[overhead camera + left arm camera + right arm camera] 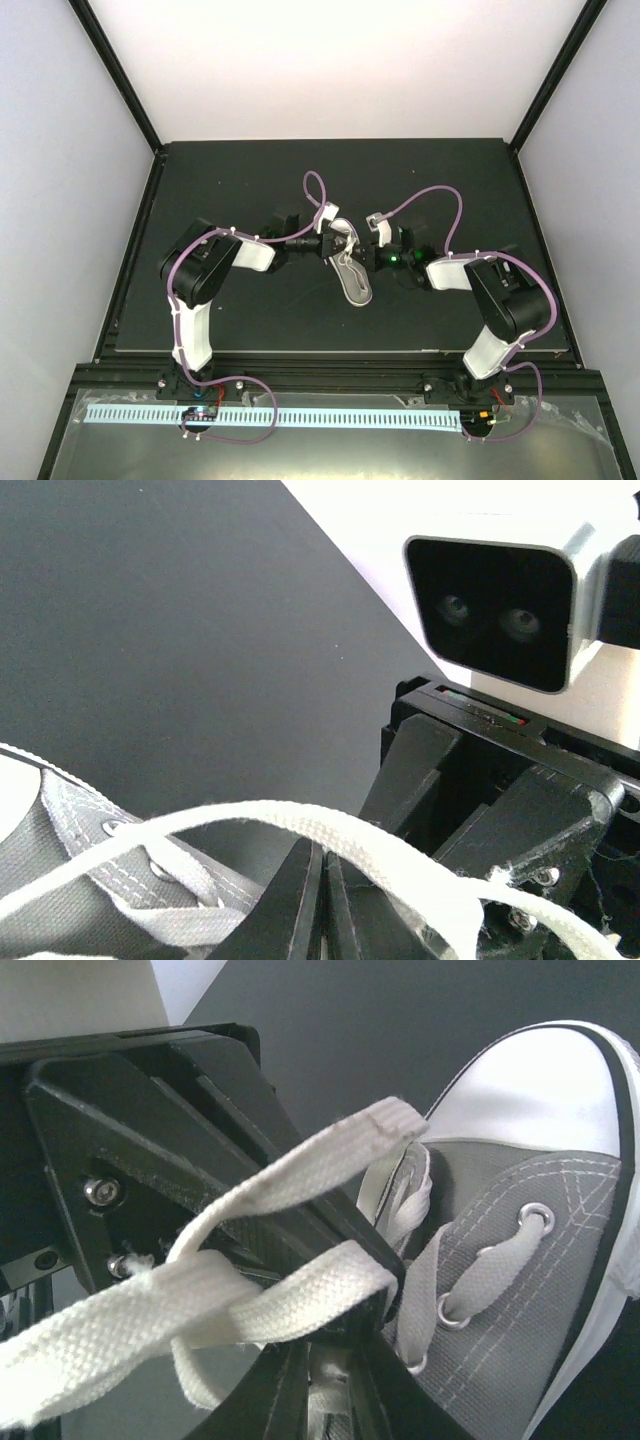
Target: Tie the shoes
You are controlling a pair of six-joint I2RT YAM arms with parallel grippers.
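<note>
The grey canvas sneaker (pixel 353 285) with white toe cap lies mid-mat, toe toward the back wall. It also shows in the left wrist view (pixel 80 880) and in the right wrist view (pixel 520 1260). My left gripper (pixel 330 247) is at its left side and my right gripper (pixel 368 257) at its right side, nearly touching over the lacing. My left gripper (pixel 322 855) is shut, with the white lace (pixel 300 820) arching across its tips. My right gripper (pixel 335 1380) is shut on a piece of white lace (pixel 280 1295). That lace also wraps round the left gripper's fingers (pixel 310 1225).
The black mat (pixel 220 200) covers the table, enclosed by white walls at the back and sides. The right wrist's camera housing (pixel 495 610) sits very close in front of my left gripper. Purple cables loop above both wrists (pixel 315 190).
</note>
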